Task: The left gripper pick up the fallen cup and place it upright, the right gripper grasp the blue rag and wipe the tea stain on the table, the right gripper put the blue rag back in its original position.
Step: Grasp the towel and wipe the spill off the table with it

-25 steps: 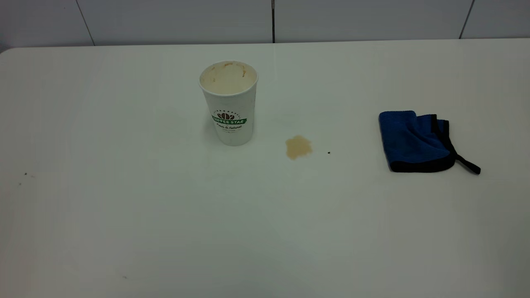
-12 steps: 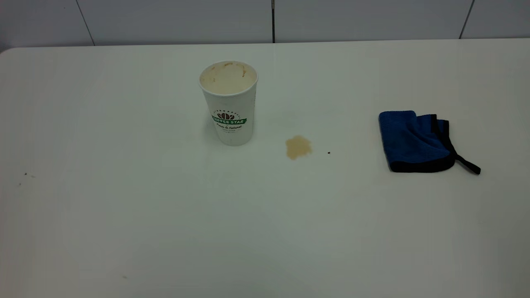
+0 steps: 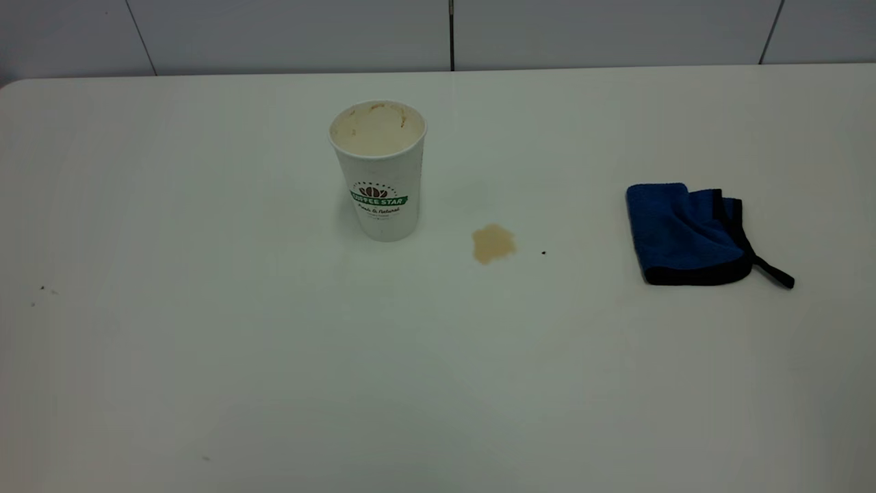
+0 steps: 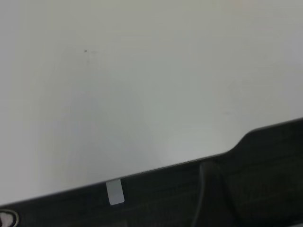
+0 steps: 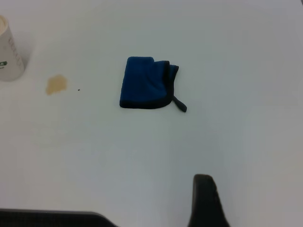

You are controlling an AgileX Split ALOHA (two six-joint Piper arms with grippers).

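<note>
The cup point(image 3: 380, 171) stands upright on the table point(image 3: 205, 356), left of centre, its stained inside facing up. It also shows at the edge of the right wrist view point(image 5: 9, 52). The tea stain point(image 3: 493, 243) lies just right of the cup, with a tiny black speck beside it; it shows in the right wrist view point(image 5: 56, 85) too. The blue rag point(image 3: 684, 233) lies folded at the right, its loop tail pointing right, also in the right wrist view point(image 5: 147, 84). The right gripper point(image 5: 204, 201) hangs well short of the rag. The left gripper point(image 4: 255, 189) is over bare table. Neither arm shows in the exterior view.
A tiled grey wall point(image 3: 452, 34) runs behind the table's far edge. A few small dark specks point(image 3: 42, 289) lie at the table's left side.
</note>
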